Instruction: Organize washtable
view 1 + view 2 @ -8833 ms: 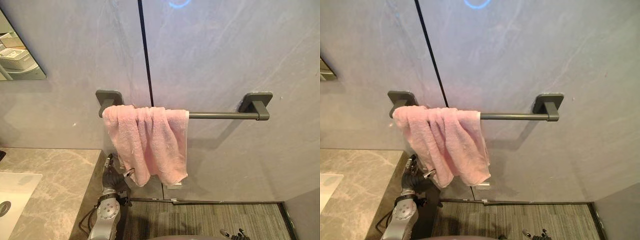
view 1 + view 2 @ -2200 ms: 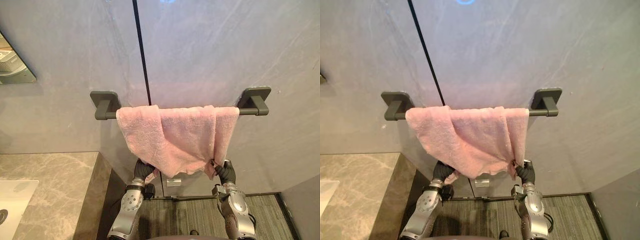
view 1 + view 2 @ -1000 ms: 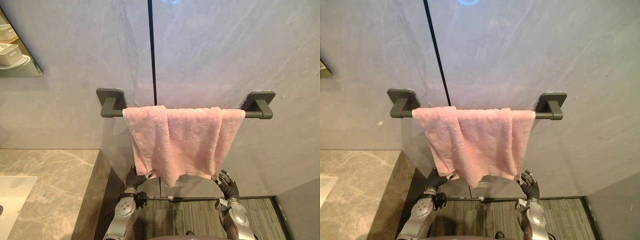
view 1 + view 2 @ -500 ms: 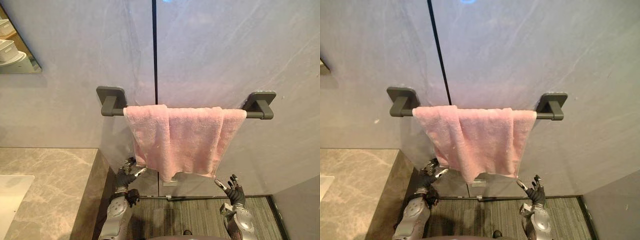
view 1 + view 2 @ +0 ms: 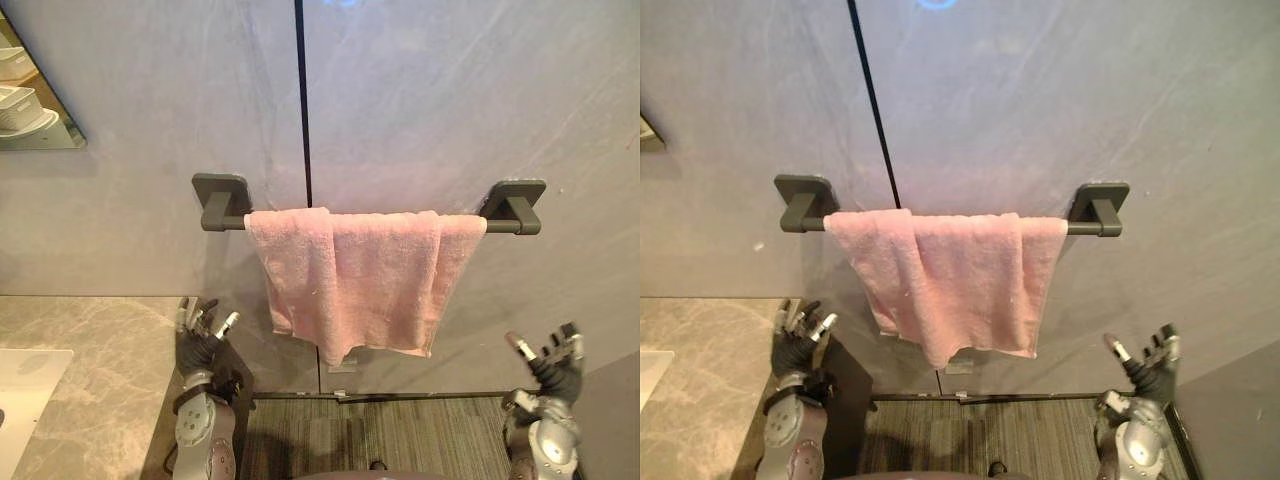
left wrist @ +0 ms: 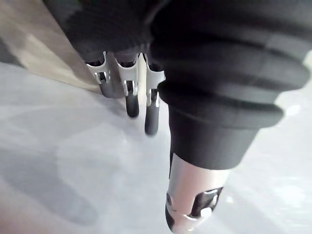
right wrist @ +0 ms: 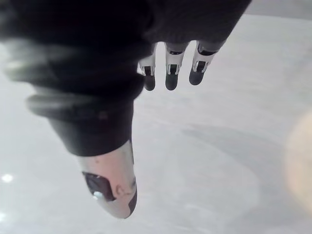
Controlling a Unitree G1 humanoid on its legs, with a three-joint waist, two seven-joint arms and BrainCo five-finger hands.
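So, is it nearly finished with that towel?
The towel part looks done: the pink towel hangs spread along the wall bar. Nothing is in hand; the left hand and right hand are open, either side of it and off the cloth. What's left on the marble counter can't be judged from here.

Pink towel (image 5: 952,285) draped on rail (image 5: 1095,212), left hand (image 5: 797,345), right hand (image 5: 1150,368) splayed below
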